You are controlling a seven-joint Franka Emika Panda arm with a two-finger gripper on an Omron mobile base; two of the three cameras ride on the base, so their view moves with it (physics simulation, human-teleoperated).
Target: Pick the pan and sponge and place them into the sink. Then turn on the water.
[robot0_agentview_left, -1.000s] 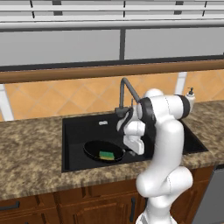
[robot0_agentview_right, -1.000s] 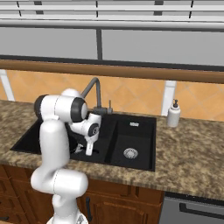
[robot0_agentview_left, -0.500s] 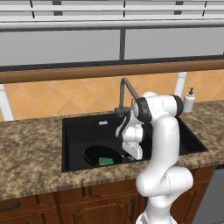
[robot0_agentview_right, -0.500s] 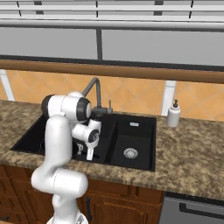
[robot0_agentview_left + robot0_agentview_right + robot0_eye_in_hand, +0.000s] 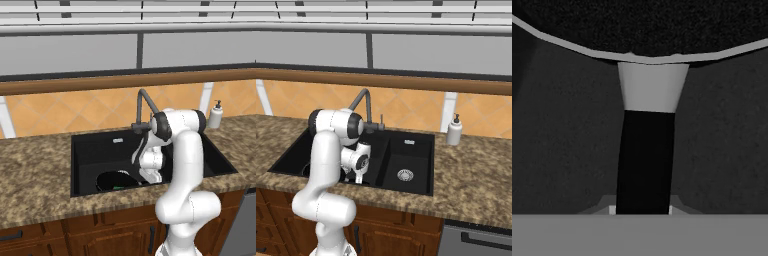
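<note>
1. Granite counter (image 5: 35, 175) runs under an orange tiled wall and carries the black sink (image 5: 95, 145), with a grey faucet (image 5: 145, 102) behind it.
2. Over the last second the arm has sunk lower, taking the gripper (image 5: 148, 176) down into the large basin; the placing looks nearly finished.
3. That basin holds the pan (image 5: 112, 181), a green sliver of sponge (image 5: 118, 188) on it.
4. Fingers pinch the pan's handle (image 5: 644, 160) tight; release comes next.

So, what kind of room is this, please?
Most likely a home kitchen, computer-rendered: a black double-basin sink with a grey faucet is set into a speckled stone counter, with wooden cabinets below and a soap dispenser beside it.
</note>
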